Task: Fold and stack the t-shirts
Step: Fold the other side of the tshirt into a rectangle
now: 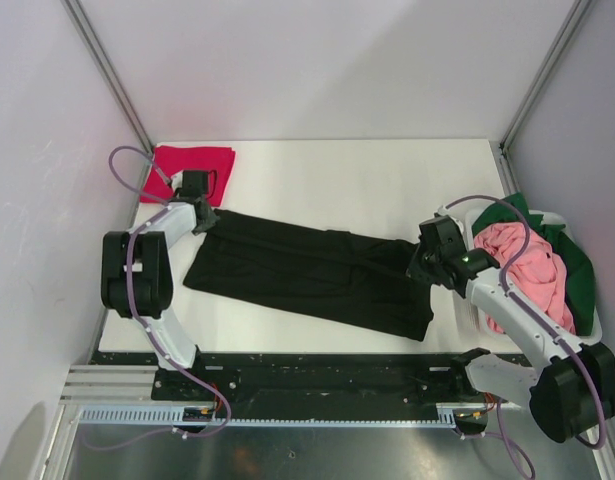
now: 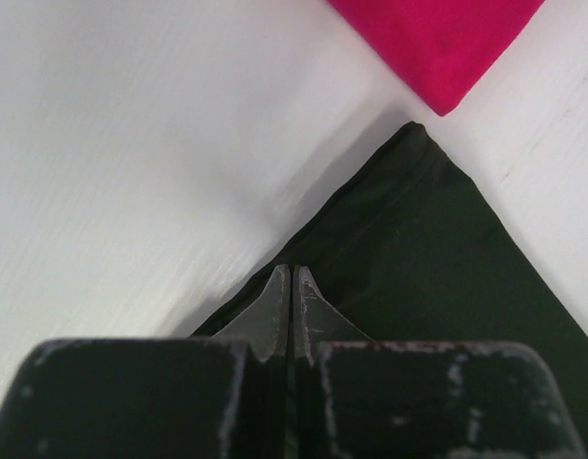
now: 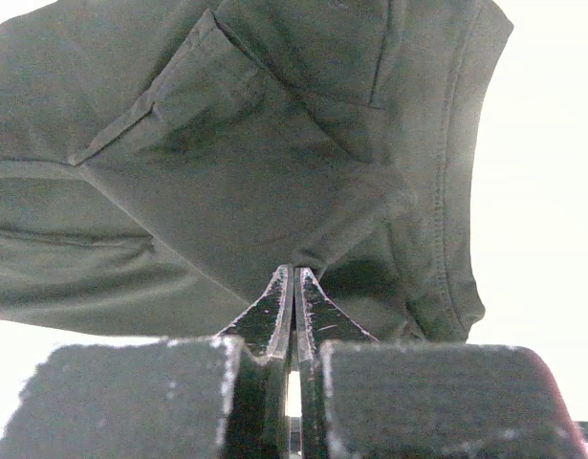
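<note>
The black t-shirt lies stretched across the white table, from upper left to lower right. My left gripper is shut on its far-left corner; the left wrist view shows the jaws closed on the cloth edge. My right gripper is shut on the shirt's right end; the right wrist view shows the jaws pinching the cloth. The crimson red t-shirt lies folded at the table's back left, and also shows in the left wrist view. The pink t-shirt and dark green t-shirt sit in the basket.
A white plastic basket stands off the table's right edge, beside the right arm. Grey walls and metal posts close in the left, back and right sides. A black rail runs along the near edge.
</note>
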